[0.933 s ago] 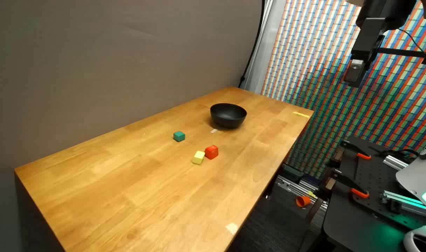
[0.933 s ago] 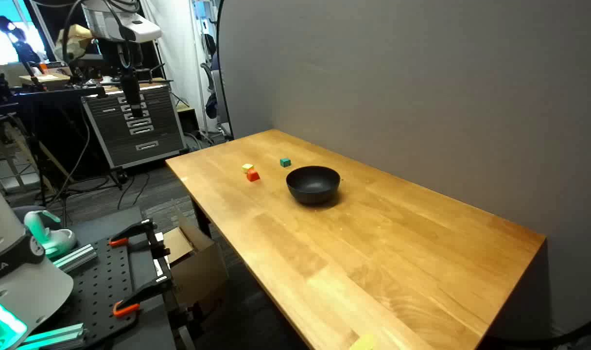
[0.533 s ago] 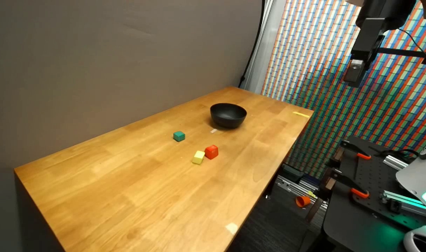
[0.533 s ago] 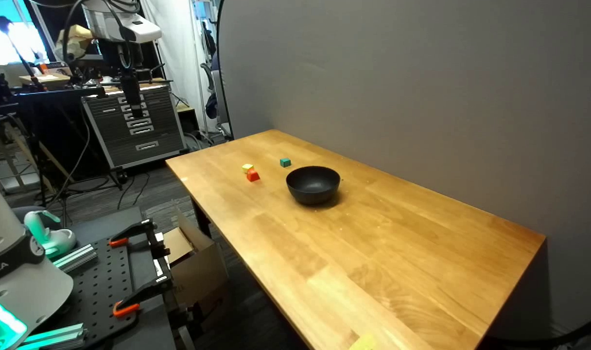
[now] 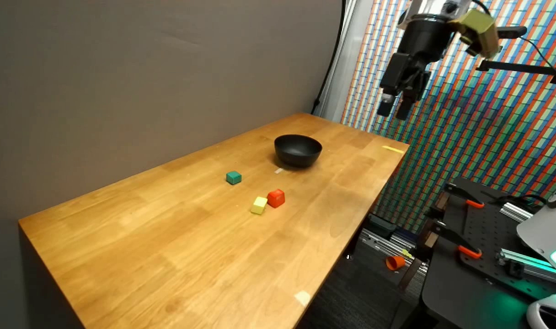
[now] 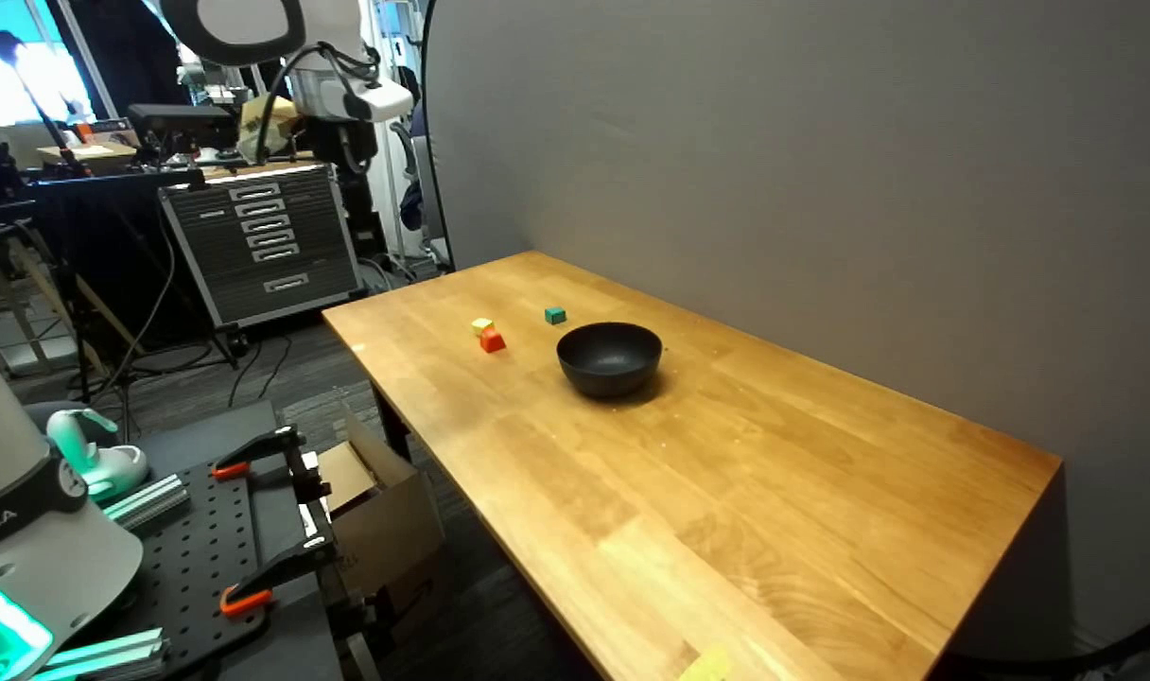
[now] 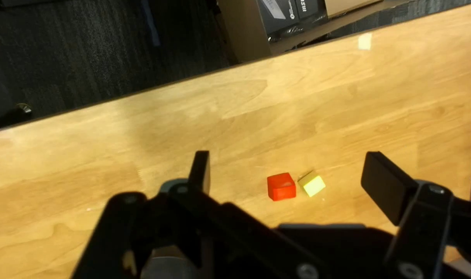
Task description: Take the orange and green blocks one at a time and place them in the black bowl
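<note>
Looks like first pick, approach stage: gripper high, jaws spread, holding nothing; orange-red block nearer robot-side edge of counter than green block, both outside black bowl; next probably descend, straddle orange-red, dodging yellow block just beside

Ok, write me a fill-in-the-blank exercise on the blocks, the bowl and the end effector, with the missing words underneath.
1. The block nearest the red-orange block is coloured ____.
2. Counting the green block too, the blocks lying on the wooden table number ____ in all.
3. The bowl standing on the wooden table is coloured ____.
4. The end effector has its jaws not shut but ____.

Missing words: yellow; three; black; open.
</note>
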Available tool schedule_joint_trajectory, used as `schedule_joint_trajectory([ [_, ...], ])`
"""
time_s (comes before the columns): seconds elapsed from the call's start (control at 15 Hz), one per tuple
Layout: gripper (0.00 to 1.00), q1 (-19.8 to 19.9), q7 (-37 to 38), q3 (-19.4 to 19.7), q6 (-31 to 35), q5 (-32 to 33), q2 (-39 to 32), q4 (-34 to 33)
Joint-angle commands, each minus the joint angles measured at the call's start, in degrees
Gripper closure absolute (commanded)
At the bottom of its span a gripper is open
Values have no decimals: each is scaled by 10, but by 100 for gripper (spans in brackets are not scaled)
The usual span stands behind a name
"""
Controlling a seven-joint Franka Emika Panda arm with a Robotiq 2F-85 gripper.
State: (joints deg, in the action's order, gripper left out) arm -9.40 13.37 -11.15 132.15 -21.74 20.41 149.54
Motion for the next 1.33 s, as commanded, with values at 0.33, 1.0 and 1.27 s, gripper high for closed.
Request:
schedule_joint_trajectory([
  [0.33,0,8,-31,20,6,78,-331,-249],
  [1.0,0,-12,-48,21,-52,117,-617,-543],
  [1.27,0,-29,-35,29,-70,128,-666,-595],
])
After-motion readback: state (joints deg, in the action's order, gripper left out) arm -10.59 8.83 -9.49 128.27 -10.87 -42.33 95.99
